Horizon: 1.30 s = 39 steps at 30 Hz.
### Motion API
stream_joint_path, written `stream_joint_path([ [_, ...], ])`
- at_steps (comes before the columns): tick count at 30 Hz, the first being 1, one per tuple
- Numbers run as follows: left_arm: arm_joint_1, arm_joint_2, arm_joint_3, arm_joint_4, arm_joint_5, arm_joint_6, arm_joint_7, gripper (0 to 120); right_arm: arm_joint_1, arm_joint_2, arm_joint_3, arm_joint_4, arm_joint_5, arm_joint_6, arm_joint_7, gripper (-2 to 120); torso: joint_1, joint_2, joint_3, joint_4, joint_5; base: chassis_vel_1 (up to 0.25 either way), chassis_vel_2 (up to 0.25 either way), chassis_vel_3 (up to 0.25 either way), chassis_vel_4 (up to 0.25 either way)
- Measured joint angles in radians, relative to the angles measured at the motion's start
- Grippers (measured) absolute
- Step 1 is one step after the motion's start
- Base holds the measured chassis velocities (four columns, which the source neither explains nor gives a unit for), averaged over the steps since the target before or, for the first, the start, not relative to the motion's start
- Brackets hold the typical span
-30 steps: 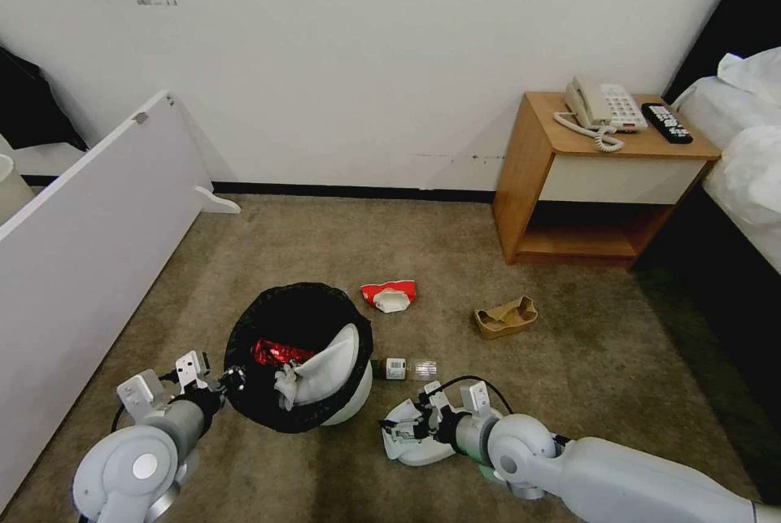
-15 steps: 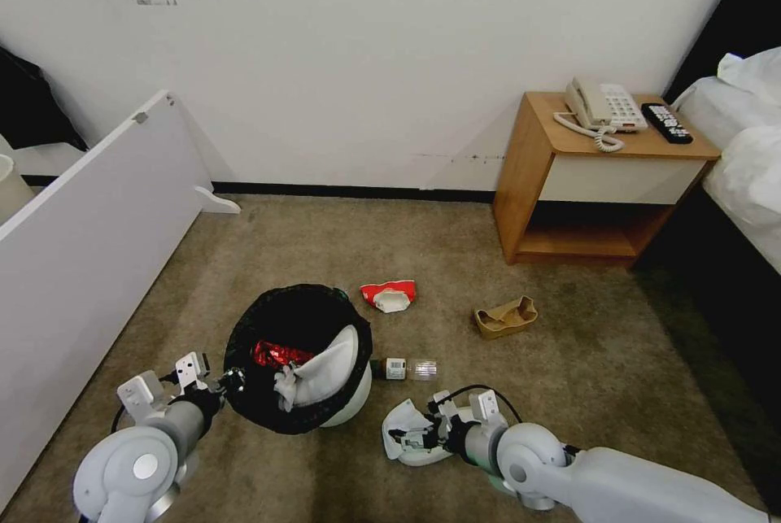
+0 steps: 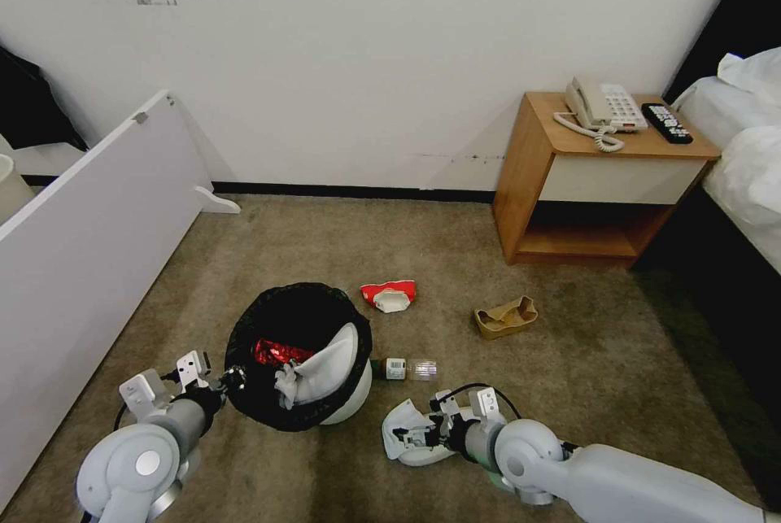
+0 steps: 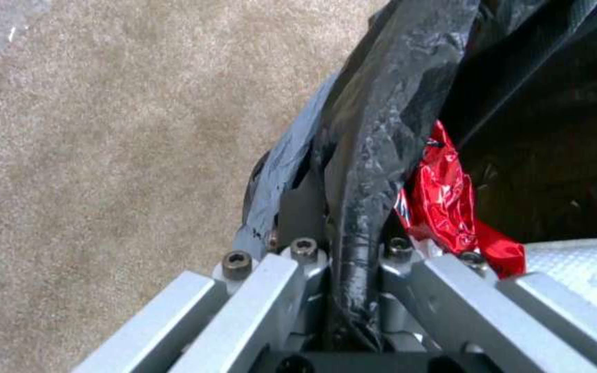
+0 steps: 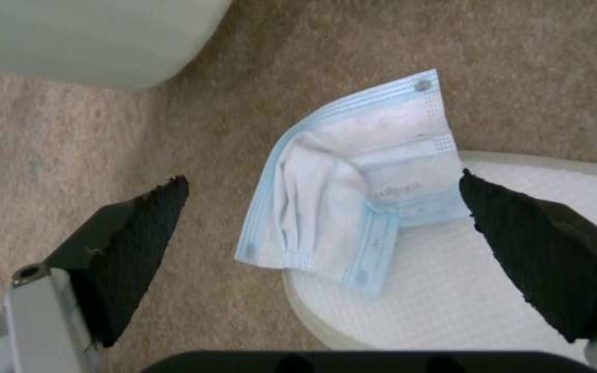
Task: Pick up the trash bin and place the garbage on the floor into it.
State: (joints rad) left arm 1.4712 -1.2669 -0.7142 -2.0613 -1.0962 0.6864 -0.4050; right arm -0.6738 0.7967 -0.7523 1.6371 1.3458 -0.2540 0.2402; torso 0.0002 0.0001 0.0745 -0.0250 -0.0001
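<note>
Left gripper (image 4: pixel 354 259) clamps trash bin (image 3: pixel 299 356) rim, bin on carpet (image 3: pixel 342 246) | right gripper (image 5: pixel 319 228) spread wide over face mask (image 5: pixel 343 186) and white slipper (image 5: pixel 451 290), just beside bin

- A hotel-style bedroom: a bed with white bedding (image 3: pixel 752 141) stands at the right edge.
- Beside it, a wooden nightstand (image 3: pixel 533 173) carries a corded desk phone (image 3: pixel 604 106) and a black remote (image 3: pixel 666 123).
- Beige-brown short-pile carpet (image 3: pixel 342 246) runs to a plain white wall (image 3: pixel 366 51) with a dark baseboard (image 3: pixel 350 191).
</note>
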Motion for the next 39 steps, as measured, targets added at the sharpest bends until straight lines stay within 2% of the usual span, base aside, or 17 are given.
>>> stream_joint_path([
  [8, 0.002, 0.015, -0.004, 0.004, -0.004, 0.0, 0.001, 1, -0.033, 0.03, 0.021, -0.045, 0.035, 0.0, -0.003, 100, 0.0, 0.0, 0.0, 0.0, 0.0, 0.0, 0.0, 0.0, 0.0],
  [16, 0.002, 0.024, -0.003, 0.01, -0.008, 0.0, 0.003, 1, -0.065, 0.029, 0.047, -0.049, 0.072, -0.003, 0.011, 100, 0.0, 0.0, 0.0, 0.0, 0.0, 0.0, 0.0, 0.0, 0.0],
  [24, 0.002, 0.023, 0.004, 0.011, -0.006, 0.0, 0.004, 1, -0.071, 0.034, 0.057, -0.064, 0.076, -0.004, 0.014, 100, 0.0, 0.0, 0.0, 0.0, 0.0, 0.0, 0.0, 0.0, 0.0],
  [39, 0.015, 0.029, -0.004, 0.008, -0.003, 0.0, 0.006, 1, -0.06, 0.087, 0.049, -0.133, 0.068, 0.006, -0.01, 100, 0.0, 0.0, 0.0, 0.0, 0.0, 0.0, 0.0, 0.0, 0.0],
])
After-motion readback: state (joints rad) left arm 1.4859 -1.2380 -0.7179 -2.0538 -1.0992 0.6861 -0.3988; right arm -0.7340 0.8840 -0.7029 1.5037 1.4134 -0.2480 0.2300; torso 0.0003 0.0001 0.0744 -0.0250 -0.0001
